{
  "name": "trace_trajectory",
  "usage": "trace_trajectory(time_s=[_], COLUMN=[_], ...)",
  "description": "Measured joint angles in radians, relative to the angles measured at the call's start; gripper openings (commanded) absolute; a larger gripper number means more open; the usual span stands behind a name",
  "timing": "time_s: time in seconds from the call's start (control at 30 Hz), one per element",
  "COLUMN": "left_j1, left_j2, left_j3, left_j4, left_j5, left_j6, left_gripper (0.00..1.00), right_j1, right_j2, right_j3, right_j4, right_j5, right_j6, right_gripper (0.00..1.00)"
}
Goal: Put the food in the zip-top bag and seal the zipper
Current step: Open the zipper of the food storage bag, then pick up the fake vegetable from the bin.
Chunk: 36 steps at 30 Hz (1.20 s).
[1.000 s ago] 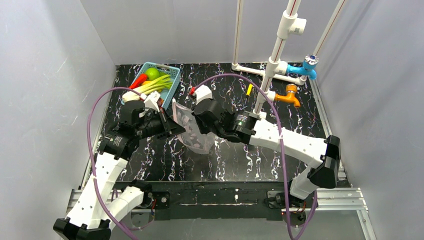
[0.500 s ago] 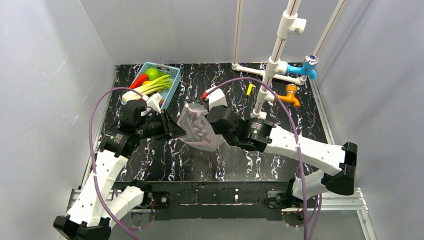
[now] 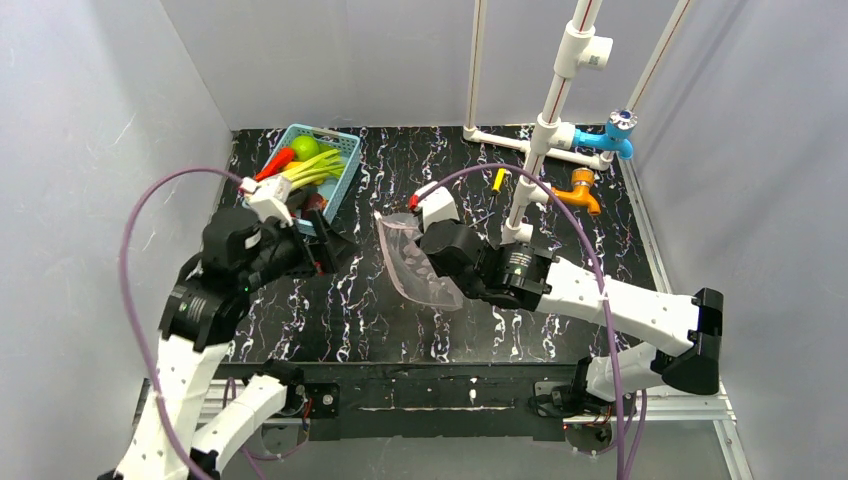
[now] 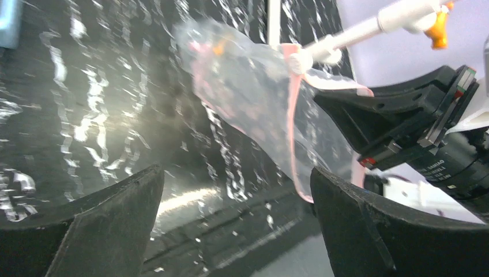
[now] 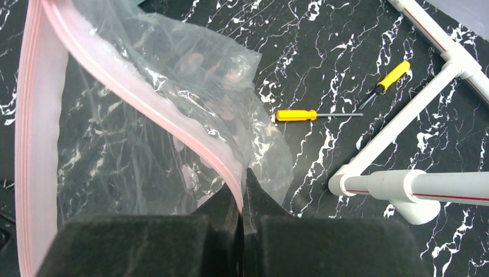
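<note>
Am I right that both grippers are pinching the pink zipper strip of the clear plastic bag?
Not quite: only the right gripper pinches the pink zipper strip of the clear plastic bag. The left wrist view shows the left gripper open, clear of the bag.

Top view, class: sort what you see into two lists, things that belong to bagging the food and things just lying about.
Belongs to the job: clear bag, its pink zipper, leek, green fruit, red chili, right gripper shut on the bag's mouth, left gripper open.
Just lying about: blue basket under the food, orange screwdriver, yellow screwdriver, white pipes, blue tap, orange tap.
</note>
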Motion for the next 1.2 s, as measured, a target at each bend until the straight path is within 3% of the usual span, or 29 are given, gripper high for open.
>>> trace_trajectory(time_s=[0.13, 0.3, 0.6, 0.9, 1.2], left_j1=[-0.002, 0.006, 0.167, 0.18, 0.148], left_j2=[-0.059, 0.023, 0.571, 1.099, 1.356], left_j3=[0.022, 0.049, 0.177, 0.495, 0.502], left_j4=[-0.043, -0.086, 0.056, 0.31, 0.54], left_j5=[-0.185, -0.393, -0.431, -0.534, -0.721], left_j6=[0.034, 0.078, 0.221, 0.52, 0.877], left_gripper=[0.98, 0.98, 0.98, 0.98, 0.98], right_j1=[-0.005, -0.011, -0.035, -0.073, -0.122], right_j2=[-0.028, -0.055, -0.147, -0.237, -0.27], right_j3=[-0.04, -0.074, -0.154, -0.211, -0.227], right_j4=[0.02, 0.041, 0.088, 0.115, 0.12], right_j5=[-0.015, -0.033, -0.114, -0.191, -0.265], right_j6=[-0.001, -0.004, -0.005, -0.006, -0.006], right_gripper=[0.01, 0.01, 0.01, 0.01, 0.01])
